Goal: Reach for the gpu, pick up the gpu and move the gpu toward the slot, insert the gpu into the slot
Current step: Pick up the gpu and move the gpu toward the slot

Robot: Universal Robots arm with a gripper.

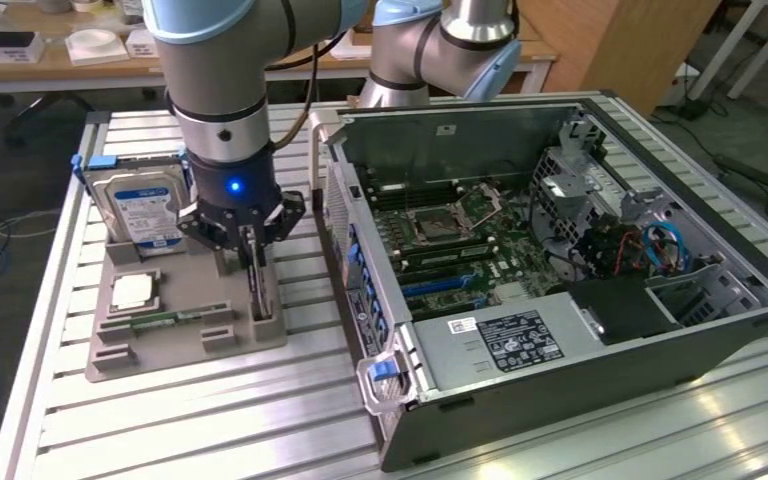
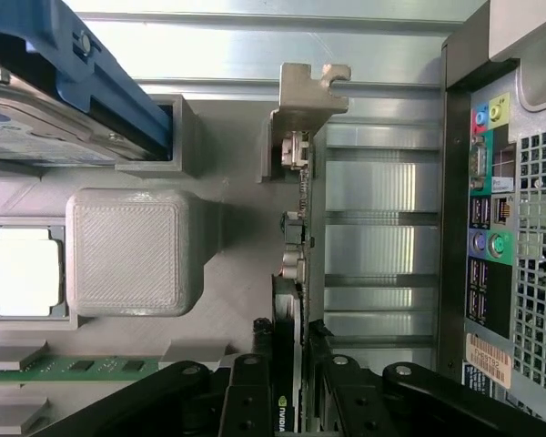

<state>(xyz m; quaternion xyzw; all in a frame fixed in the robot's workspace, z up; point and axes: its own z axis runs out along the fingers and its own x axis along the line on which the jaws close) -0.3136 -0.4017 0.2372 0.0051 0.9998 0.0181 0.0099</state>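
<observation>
Gripper (image 1: 253,262) closed on gpu (image 2: 294,273), fingers (image 2: 255,382) against both faces at the top edge. Gpu upright on its long edge in grey holder (image 1: 184,340), silver bracket (image 2: 308,96) at one end. Computer case (image 1: 344,215) wall just beside, bare table (image 1: 224,420) strip between. Slot (image 1: 435,287) inside case, well apart.

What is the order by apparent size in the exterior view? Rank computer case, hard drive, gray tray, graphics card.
1. Computer case
2. Gray tray
3. Hard drive
4. Graphics card, seen edge-on, so its rank is unsure
</observation>
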